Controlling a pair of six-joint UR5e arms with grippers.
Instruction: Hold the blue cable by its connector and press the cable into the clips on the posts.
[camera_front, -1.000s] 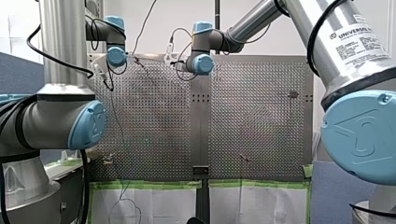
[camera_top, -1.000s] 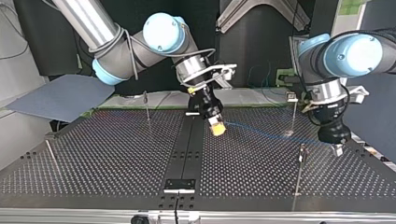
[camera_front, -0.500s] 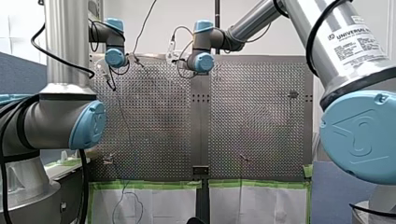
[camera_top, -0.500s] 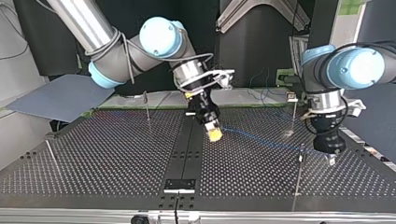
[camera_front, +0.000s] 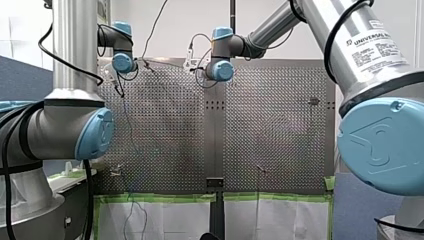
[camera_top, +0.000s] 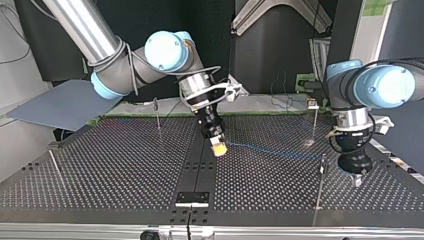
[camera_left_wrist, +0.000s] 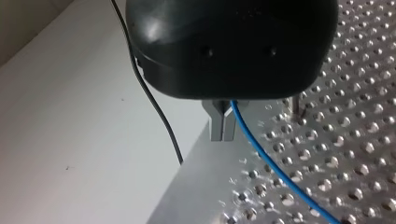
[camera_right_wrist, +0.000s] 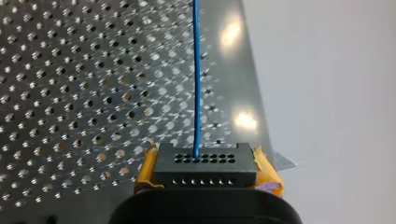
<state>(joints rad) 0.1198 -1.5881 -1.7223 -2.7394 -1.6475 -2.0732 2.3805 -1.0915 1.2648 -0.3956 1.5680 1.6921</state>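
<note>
My right gripper (camera_right_wrist: 205, 173) is clamped on the black perforated connector block (camera_right_wrist: 205, 161), and my left gripper (camera_left_wrist: 222, 135) looks pinched on the thin blue cable (camera_top: 270, 151), which is stretched between them above the perforated metal table (camera_top: 100, 175). It reaches the slim metal post (camera_top: 319, 192) near my left gripper, but I can't see it seated in a clip there or anywhere else. By my reckoning, all the pressing remains.

"UNIVERSAL R…" on the white label (camera_front: 376, 44) of my right arm (camera_front: 382, 76) — smaller lines beneath it illegible

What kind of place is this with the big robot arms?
Probably a robotics lab, not a home or shop. Two silver robot arms with blue joints work over a perforated metal table, holding a thin blue cable near thin metal posts.
</note>
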